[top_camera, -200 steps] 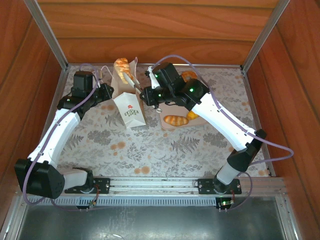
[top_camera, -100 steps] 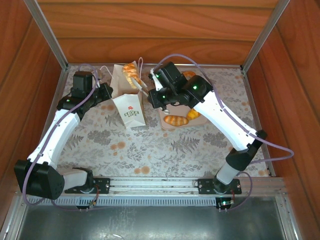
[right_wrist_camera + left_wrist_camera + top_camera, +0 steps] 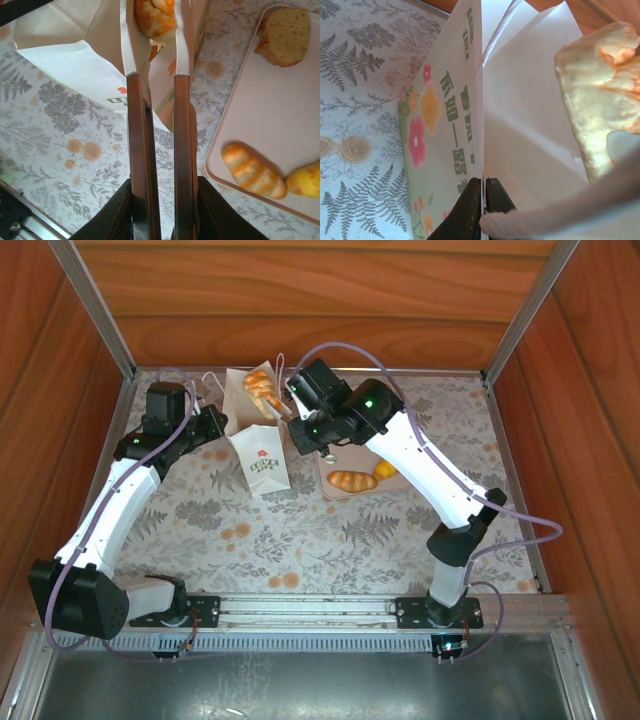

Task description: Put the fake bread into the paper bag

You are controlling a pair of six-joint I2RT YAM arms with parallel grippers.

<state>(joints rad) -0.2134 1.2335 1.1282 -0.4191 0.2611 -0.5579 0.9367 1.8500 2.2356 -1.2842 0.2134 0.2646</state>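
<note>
Up in the overhead view, the left gripper (image 3: pixel 208 426) sits at the rim of the small white paper bag with the cartoon print (image 3: pixel 258 455), while the right gripper (image 3: pixel 300 423) reaches a golden-brown braided toy pastry (image 3: pixel 262 390) over the bag's open mouth. A striped orange roll (image 3: pixel 352 480) waits on the flat beige-pink tray (image 3: pixel 333 490) just beside the bag. On the left wrist cam, the left gripper (image 3: pixel 483 192) has its fingers pressed together on the thin wall of the white paper bag (image 3: pixel 520 125), and the pastry (image 3: pixel 595 100) shows just inside the opening. On the right wrist cam, the right gripper (image 3: pixel 162 210) is squeezed onto a pair of long brown tongs with pale tips (image 3: pixel 150 125), whose tips pinch the pastry (image 3: pixel 155 15) over the bag; a round brown slice (image 3: pixel 286 35) and the striped roll (image 3: pixel 252 170) lie on the tray (image 3: pixel 250 100). The toy bread looks light, rigid and glossy, so probably slippery; gripping across the middle seems safest. The paper is flimsy and likely buckles if bumped. Versus a second ago, the pastry has come nearer and lower toward the mouth, and the right arm has swung left; the left arm hasn't budged.
</note>
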